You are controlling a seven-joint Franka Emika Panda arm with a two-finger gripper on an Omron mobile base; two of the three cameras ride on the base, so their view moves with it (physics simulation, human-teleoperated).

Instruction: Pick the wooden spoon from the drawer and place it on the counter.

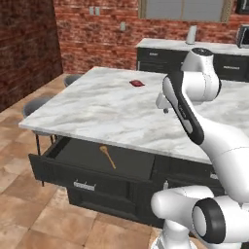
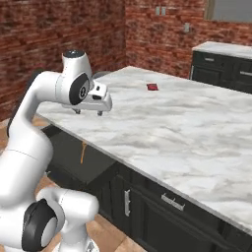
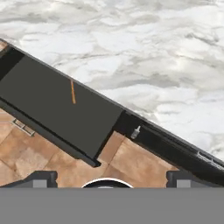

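Gripper: your gripper point(image 2: 88, 112) hangs above the near edge of the counter. You can see its two small dark tips pointing down. They stand wide apart and hold nothing.
Fingertips: in your hand view, one dark fingertip point(image 3: 41, 178) sits far to the left and the other far to the right, with bare floor between them.
Wooden spoon: the wooden spoon point(image 1: 108, 156) lies flat on the drawer floor, below your gripper and off to one side. Nothing touches it. In your hand view the counter edge hides part of it, so you see a thin orange stick point(image 3: 73, 92).
Drawer: the drawer point(image 1: 92, 170) is pulled out from under the counter, lower than your gripper. Its small silver handle point(image 1: 84, 185) is on the front.
Counter: the white marble counter point(image 1: 112, 112) spreads out under and past your gripper.
Red thing: a small red thing point(image 1: 137, 83) rests on the counter, well apart from your gripper.
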